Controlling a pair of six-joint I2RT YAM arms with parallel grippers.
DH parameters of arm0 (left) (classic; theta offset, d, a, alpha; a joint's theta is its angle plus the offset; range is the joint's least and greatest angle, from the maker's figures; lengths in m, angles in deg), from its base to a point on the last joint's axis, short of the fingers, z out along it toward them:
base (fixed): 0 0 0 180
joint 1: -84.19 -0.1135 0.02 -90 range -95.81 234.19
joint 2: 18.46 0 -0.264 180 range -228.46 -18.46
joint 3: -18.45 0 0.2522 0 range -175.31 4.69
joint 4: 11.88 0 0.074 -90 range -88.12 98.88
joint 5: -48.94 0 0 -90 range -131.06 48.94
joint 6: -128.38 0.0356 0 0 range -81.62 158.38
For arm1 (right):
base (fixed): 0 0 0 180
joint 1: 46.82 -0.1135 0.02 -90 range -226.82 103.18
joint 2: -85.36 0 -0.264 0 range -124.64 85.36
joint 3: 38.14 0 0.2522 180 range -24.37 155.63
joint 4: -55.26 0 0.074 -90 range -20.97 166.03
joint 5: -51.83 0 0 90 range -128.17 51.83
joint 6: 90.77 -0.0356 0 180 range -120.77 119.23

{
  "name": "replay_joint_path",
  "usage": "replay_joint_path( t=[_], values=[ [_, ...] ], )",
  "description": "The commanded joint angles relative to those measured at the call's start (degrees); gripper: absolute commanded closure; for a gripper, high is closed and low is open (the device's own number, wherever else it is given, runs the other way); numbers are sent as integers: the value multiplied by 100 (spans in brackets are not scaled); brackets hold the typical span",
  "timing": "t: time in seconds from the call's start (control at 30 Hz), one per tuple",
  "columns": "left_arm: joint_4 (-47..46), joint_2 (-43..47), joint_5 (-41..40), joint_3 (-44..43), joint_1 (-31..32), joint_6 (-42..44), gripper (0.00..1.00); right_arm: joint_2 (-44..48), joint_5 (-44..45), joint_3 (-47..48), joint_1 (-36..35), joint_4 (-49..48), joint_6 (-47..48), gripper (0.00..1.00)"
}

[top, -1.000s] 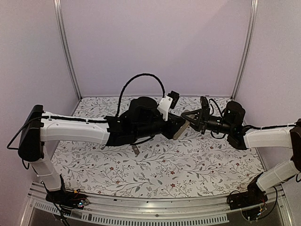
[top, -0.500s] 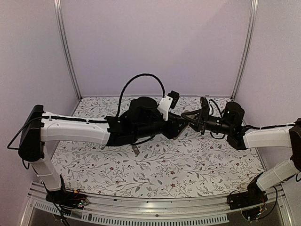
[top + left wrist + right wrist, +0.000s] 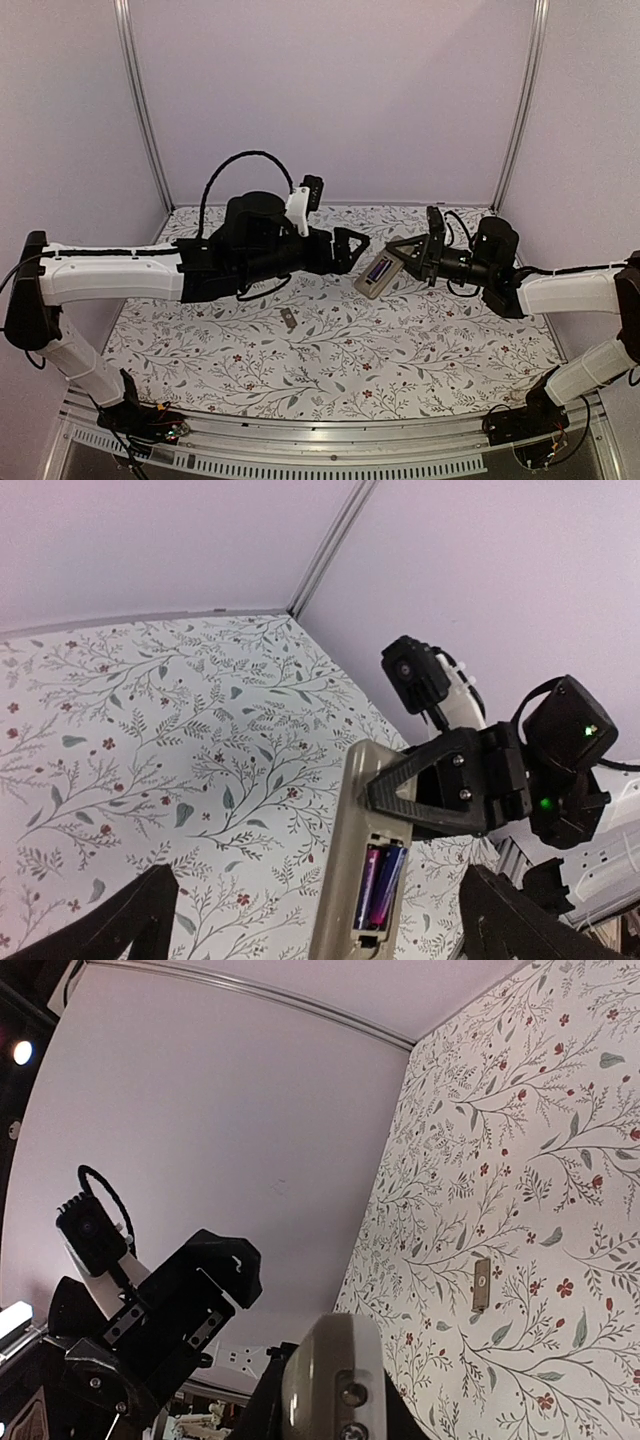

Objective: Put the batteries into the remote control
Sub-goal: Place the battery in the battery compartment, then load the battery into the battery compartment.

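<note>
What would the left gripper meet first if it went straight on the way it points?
Probably the slim tan-grey remote control, its open bay showing purple-blue batteries, held up by the right gripper; depth is uncertain.

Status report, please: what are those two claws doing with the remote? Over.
Left gripper open, off the remote control. Right gripper shut on it, held aloft. Batteries sit in open compartment; cover lies on table.
</note>
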Motion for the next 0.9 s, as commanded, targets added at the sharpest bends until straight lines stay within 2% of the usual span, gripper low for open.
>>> replay_joint_path(
  t=[0.0, 0.27, 0.87],
  values=[
    [-251, 108, 258, 577, -208, -1554, 0, 120, 389, 249, 32, -4, 238, 100],
    [-1369, -83, 615, 977, -146, -2794, 0, 116, 732, 362, -29, -34, 342, 100],
    [-1731, -981, 897, 268, 3, -3360, 1, -34, 850, 434, -230, -265, 341, 100]
  ],
)
